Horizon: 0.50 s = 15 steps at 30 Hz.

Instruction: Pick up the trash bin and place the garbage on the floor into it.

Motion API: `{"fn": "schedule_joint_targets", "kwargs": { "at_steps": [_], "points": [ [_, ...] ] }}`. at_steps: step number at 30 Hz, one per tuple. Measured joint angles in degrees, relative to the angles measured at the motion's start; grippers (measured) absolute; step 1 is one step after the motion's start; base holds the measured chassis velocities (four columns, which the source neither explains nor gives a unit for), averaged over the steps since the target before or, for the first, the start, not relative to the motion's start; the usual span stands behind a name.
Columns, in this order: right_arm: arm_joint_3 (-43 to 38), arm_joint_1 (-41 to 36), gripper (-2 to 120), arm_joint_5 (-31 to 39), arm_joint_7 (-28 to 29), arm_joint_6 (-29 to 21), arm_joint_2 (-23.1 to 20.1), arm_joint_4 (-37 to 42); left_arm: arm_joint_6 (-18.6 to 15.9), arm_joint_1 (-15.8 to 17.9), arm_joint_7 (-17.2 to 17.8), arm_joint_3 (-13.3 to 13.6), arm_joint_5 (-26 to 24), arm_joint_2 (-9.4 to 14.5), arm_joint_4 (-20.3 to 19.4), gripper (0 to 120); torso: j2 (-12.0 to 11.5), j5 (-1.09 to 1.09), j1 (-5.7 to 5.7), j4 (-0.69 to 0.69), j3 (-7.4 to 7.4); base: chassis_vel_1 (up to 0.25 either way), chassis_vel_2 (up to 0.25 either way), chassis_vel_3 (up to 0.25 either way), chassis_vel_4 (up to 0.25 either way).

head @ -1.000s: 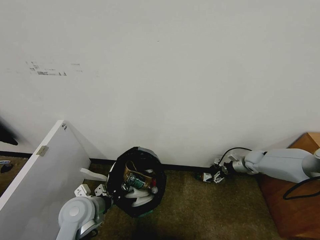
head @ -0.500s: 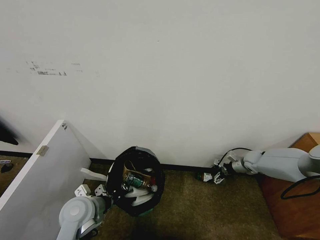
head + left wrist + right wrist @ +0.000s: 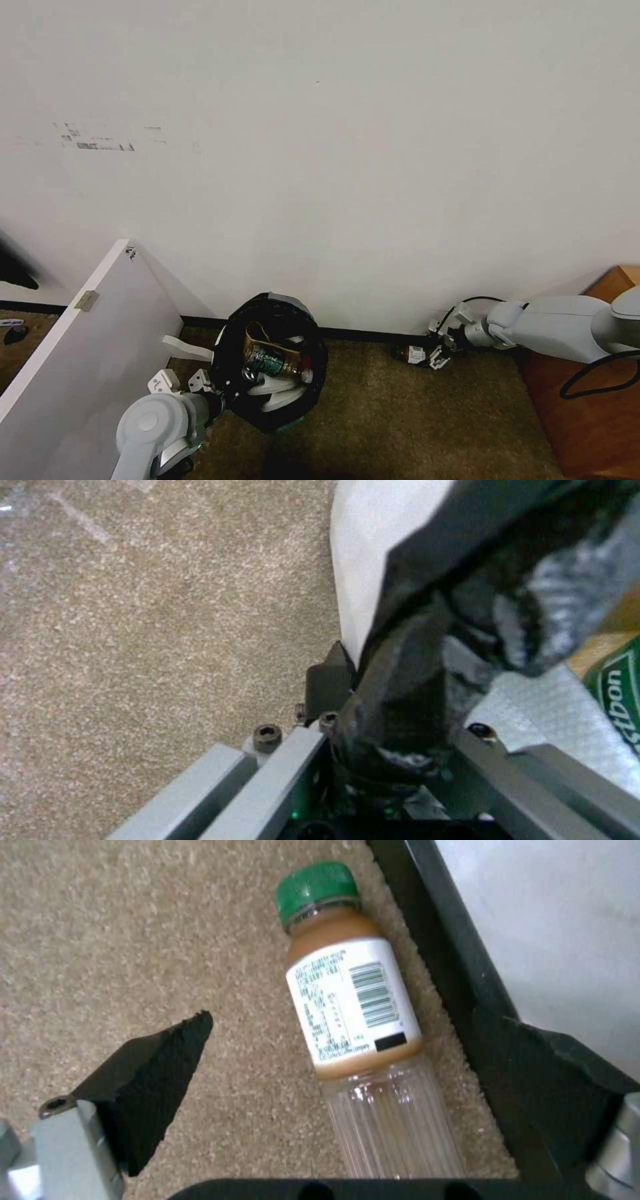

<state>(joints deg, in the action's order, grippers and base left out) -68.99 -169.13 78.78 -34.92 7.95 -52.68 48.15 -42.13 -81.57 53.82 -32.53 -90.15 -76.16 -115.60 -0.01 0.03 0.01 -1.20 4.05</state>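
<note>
The trash bin (image 3: 233, 347), white with a black bag over its rim, hangs tilted just above the carpet floor (image 3: 400, 420). Inside it lie garbage items: a brown paper bag, a green-labelled bottle (image 3: 270, 363) and white slippers. My left gripper (image 3: 215, 399) is shut on the bin's bagged rim (image 3: 427, 645). My right gripper (image 3: 437, 350) is low by the wall and open. A green-capped bottle (image 3: 353, 1005) with a white label lies on the carpet between its fingers (image 3: 157, 1070), close along the black skirting (image 3: 453, 965).
A white panel (image 3: 80, 360) leans at the left beside the bin. Wooden furniture (image 3: 593, 413) stands at the right under my right arm. The white wall (image 3: 333, 167) closes off the far side, with open carpet in front.
The bin has shifted slightly left in my left gripper. My right arm has sunk a little at the bottle by the skirting.
</note>
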Motion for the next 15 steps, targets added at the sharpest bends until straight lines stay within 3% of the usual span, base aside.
{"fn": "schedule_joint_targets", "kwargs": {
  "at_steps": [8,15],
  "points": [
    [2.05,-0.03,100,0.58,-0.01,-0.33,-1.47,-1.31,0.01,-0.17,-0.55,-0.15,0.24,0.05,0.22,0,0.01,-0.04,0.00,-0.04,-0.02,0.000,0.000,0.000,0.000],
    [3.49,-0.07,100,1.19,-0.01,-0.62,-2.03,-2.25,0.01,-0.53,-1.46,-0.26,0.44,0.16,0.44,0,0.00,0.01,0.00,0.01,0.00,0.000,0.000,0.000,0.000]
  ]
}}
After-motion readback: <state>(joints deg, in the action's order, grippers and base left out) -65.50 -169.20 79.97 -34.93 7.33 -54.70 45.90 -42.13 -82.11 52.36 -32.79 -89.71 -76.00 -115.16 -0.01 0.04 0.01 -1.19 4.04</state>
